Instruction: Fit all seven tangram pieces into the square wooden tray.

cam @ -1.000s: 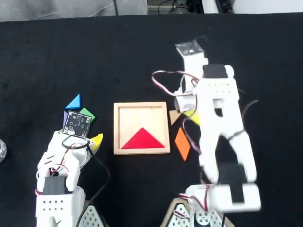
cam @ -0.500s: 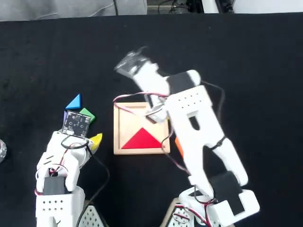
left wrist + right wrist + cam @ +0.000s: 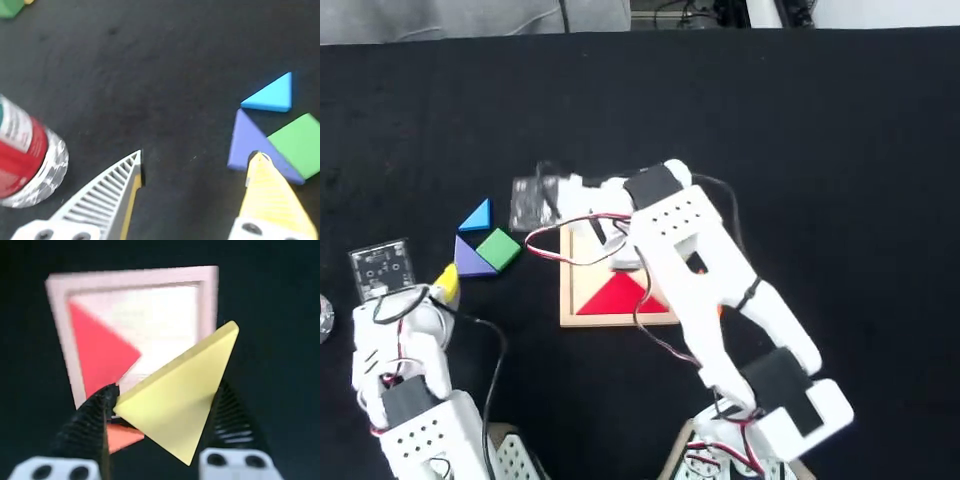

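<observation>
The yellow triangle (image 3: pixel 175 400) is a flat, pale piece with a thick edge. It is held tilted in the air, with the right gripper (image 3: pixel 164 388) fingers closed on two of its sides. In the high view that arm stretches across the square wooden tray (image 3: pixel 566 300) to just past its far-left corner. A red triangle (image 3: pixel 620 295) lies in the tray. The left gripper (image 3: pixel 197 157) hangs low over the table (image 3: pixel 820 150), fingers wide apart and holding nothing. One fingertip is over the purple triangle (image 3: pixel 245 145), which touches the green square (image 3: pixel 295 145). The blue triangle (image 3: pixel 272 95) lies just beside them.
</observation>
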`<state>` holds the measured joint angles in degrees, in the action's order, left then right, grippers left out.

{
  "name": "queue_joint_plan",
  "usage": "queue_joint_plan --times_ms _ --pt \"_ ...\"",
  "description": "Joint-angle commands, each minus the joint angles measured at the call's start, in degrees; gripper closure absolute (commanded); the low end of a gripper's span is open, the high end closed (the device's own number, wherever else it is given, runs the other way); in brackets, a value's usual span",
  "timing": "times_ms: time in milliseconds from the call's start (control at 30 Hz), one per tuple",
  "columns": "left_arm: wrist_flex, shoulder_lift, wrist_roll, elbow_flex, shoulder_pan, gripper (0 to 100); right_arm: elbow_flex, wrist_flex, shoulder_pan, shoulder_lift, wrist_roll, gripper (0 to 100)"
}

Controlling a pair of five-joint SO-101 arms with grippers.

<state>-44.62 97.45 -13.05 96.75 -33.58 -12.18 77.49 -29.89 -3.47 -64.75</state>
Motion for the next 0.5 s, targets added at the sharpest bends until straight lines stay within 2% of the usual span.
queue_joint_plan --times_ms 0,100,233,333,467 --pt "-2.29 0.53 0.44 1.01 -2.77 67 2.15 3.87 -0.79 0.48 -17.76 85.3" --pt "-4.13 0.53 -1.67 1.01 -2.07 67 4.35 6.15 -0.97 1.80 -27.78 85.3" --pt "-6.51 0.53 -5.19 1.01 1.19 67 6.73 6.95 -3.16 4.88 -36.84 85.3" --pt "-6.77 0.53 -5.45 1.01 2.33 67 7.34 6.07 -5.19 9.10 -39.65 85.2" --pt "-6.77 0.53 -5.45 1.01 2.33 67 9.19 6.42 -5.54 14.20 -39.82 85.0"
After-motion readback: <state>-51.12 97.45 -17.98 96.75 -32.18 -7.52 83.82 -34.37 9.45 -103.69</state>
